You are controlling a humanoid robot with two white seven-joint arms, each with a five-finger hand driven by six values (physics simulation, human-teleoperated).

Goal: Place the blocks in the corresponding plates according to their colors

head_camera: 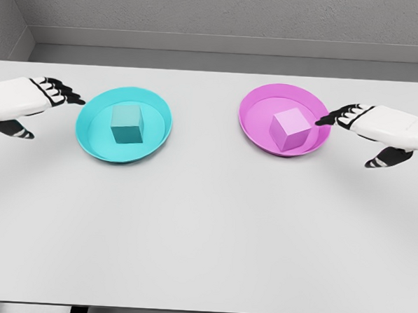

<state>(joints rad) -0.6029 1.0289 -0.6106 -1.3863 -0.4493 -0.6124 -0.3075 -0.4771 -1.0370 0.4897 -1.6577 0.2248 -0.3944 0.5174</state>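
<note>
White table (205, 233), two plates: teal block (127, 123) sits in teal plate (91, 140), pink block (292, 129) in pink plate (256, 131).
Left hand (29, 101) and right hand (378, 130) hover empty, fingers extended; retreating outward seems safest.

We see the left hand (24, 103) only from the wrist onward, its arm cut off by the picture's left edge; the right hand (389, 132) is likewise cut at the right edge; the white table (205, 233) runs past both side edges, so its near corners are out of sight; each block hides part of its plate's floor, the teal block (126, 123) and the pink block (291, 129) alike
</note>
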